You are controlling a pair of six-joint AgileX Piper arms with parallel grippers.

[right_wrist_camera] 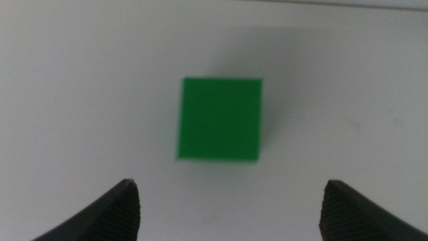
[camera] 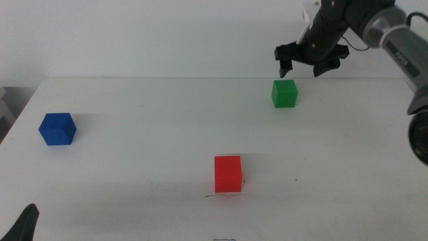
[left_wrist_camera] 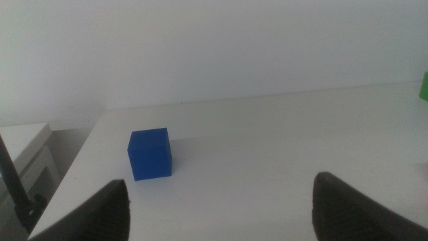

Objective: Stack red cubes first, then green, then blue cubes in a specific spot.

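Middle view is showing all 3 cubes on the white desk point(camera: 154, 134): blue cube point(camera: 57, 128) sitting far left, red cube point(camera: 227, 173) sitting near the front center, green cube point(camera: 284, 93) sitting toward the back right. All are resting well apart, none stacked. Right tool point(camera: 310, 67) is hanging just above & behind the green cube, jaws spread, gripping nothing, not touching it. Left tool point(camera: 23, 224) is waiting at the bottom-left corner; only a dark tip is showing in this view, so its state isn't readable there.

Left wrist view is filling that gap: left tool point(left_wrist_camera: 217, 211) is sitting w/ jaws wide apart, nothing between them, blue cube point(left_wrist_camera: 150, 154) lying ahead near the desk's edge. A sliver of green cube point(left_wrist_camera: 424, 86) is peeking in at the frame edge.

Right wrist view is looking straight down: green cube point(right_wrist_camera: 220, 119) lying ahead of the released right tool point(right_wrist_camera: 227, 211), slightly blurred. Red & blue cubes aren't showing in this view.
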